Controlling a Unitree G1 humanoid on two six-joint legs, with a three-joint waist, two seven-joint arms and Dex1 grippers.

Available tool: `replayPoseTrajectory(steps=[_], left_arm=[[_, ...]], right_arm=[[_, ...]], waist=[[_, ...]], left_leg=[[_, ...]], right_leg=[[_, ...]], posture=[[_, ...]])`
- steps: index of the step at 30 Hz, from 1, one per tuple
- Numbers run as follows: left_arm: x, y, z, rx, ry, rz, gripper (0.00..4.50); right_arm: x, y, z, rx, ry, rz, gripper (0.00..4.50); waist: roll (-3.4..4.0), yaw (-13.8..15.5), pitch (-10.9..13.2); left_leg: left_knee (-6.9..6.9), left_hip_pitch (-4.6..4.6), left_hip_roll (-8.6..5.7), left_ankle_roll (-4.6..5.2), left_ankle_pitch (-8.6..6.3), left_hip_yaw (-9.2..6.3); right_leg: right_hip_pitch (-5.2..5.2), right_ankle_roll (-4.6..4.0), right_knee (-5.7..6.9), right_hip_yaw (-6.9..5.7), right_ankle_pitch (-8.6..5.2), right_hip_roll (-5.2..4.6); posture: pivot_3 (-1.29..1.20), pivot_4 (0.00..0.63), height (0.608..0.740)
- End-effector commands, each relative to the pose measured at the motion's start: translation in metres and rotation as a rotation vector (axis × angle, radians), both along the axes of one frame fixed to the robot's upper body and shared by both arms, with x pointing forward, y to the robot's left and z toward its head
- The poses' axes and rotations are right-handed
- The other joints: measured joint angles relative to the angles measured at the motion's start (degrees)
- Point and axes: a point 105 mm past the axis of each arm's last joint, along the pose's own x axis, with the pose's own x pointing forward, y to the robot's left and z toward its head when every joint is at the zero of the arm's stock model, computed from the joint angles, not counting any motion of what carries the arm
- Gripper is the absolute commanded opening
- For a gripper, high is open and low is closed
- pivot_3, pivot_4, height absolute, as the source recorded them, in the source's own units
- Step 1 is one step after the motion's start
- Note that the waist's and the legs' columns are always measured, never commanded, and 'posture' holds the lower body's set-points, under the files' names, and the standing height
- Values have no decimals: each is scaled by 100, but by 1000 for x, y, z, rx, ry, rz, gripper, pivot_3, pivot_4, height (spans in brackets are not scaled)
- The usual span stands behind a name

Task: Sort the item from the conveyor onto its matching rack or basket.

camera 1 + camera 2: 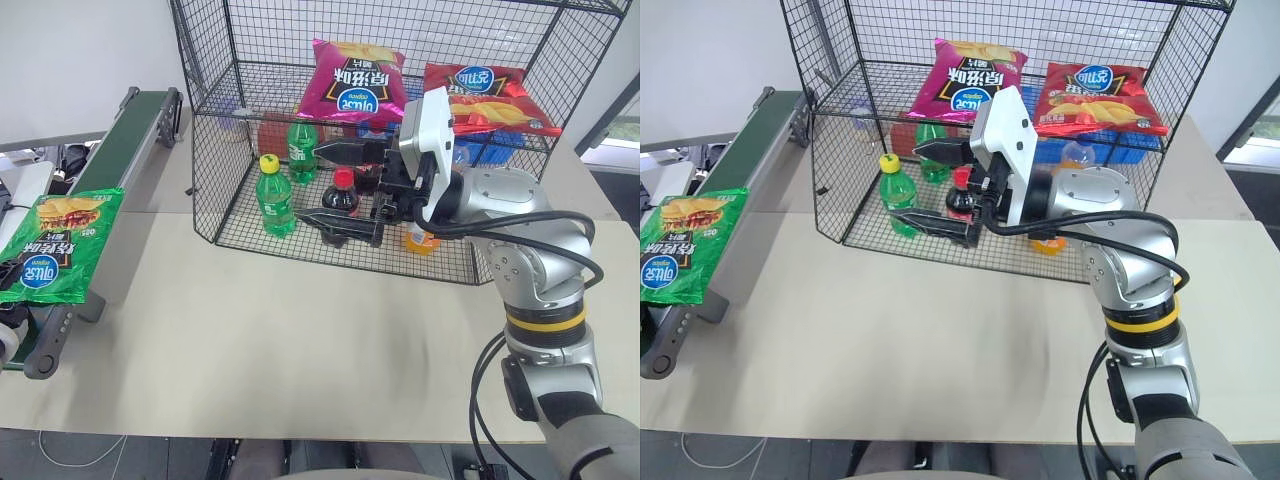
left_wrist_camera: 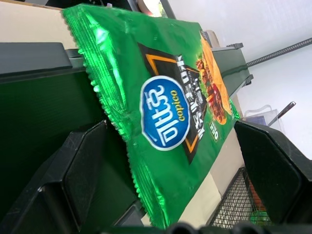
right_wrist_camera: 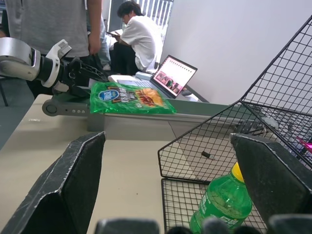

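Note:
The item, a glossy green crisp bag [image 1: 55, 245], lies on the near end of the dark green conveyor [image 1: 125, 140] and hangs over its edge. In the left wrist view my left gripper [image 2: 168, 129] is open. Its two black fingers [image 2: 83, 165] stand on either side of the green crisp bag [image 2: 165, 112], not closed on it. The right wrist view shows that left gripper [image 3: 80, 78] at the bag's [image 3: 129, 97] end. My right gripper [image 1: 335, 188] is open and empty, pointing left at the open front of the black wire rack [image 1: 230, 120].
A magenta crisp bag [image 1: 355, 85] and a red one [image 1: 485, 95] lie on the rack's upper shelf. On its floor stand two green bottles [image 1: 275, 195], a cola bottle [image 1: 342, 192] and an orange bottle [image 1: 420, 240]. A blue basket [image 1: 490, 150] sits behind. People and a laptop [image 3: 173, 75] are beyond the conveyor.

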Motion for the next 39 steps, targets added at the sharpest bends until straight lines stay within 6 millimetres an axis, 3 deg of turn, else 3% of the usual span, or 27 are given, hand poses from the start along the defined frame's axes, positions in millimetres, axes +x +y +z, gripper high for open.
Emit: replayPoseTrajectory(steps=[1, 5, 10, 18, 21, 28, 31, 35, 39], left_arm=[[0, -1, 9, 5, -34, -5, 4446], [1, -2, 12, 4, -49, -12, 4446], [5, -9, 35, -3, -177, -56, 4446], [2, -6, 30, 4, -149, -41, 4446], [1, -5, 29, 6, -155, -32, 3606], [2, -3, 31, 7, -168, -23, 213], [5, -9, 41, 33, -208, -58, 20], [15, -52, 87, 167, -341, -254, 20], [17, -83, 111, 223, -441, -380, 20]], right_arm=[[-6, 0, 16, 30, -65, 10, 4500], [-5, 0, 17, 31, -64, 8, 4500], [-3, 1, 18, 37, -64, 4, 4500], [-2, 2, 19, 41, -65, 3, 4500], [-2, 2, 19, 41, -66, 2, 4500], [-1, 1, 19, 43, -66, -7, 4500], [0, -1, 18, 45, -65, -23, 4500], [1, -6, 14, 45, -78, -66, 4500], [3, -10, 17, 61, -82, -97, 4500]], waist=[[0, 1, 0], [0, 1, 0], [0, -2, 0], [0, -16, 0], [0, -12, 0], [0, -13, 0], [0, -13, 0], [-17, 12, 4], [-11, 38, 4]], left_leg=[[0, 0, 0, 0, 0, 0], [0, -1, -1, 0, 0, 0], [0, -1, 0, 0, 0, 0], [-3, -1, 0, 0, 0, 1], [-3, -1, 0, 0, 0, 1], [-4, -1, 0, 0, 0, 2], [-4, -1, 0, -1, 0, 2], [-3, -3, 0, -1, 0, 1], [-6, -7, -3, -3, 1, 3]], right_leg=[[0, 0, 0, 0, 0, 0], [0, 0, -2, 0, 0, -2], [0, 0, -2, -2, 0, -1], [-1, 0, -5, 0, 0, -1], [-1, 0, -6, 0, 0, -1], [-1, 0, -8, 0, 0, -2], [-1, 0, -8, 0, 0, -2], [-1, 0, -10, -1, 0, -2], [0, -1, -18, 1, 1, -12]], posture=[[0, 150, 740], [0, 150, 740], [0, 150, 740], [0, 150, 740], [0, 150, 740], [0, 150, 740], [0, 150, 740], [0, 150, 740], [0, 150, 740]])
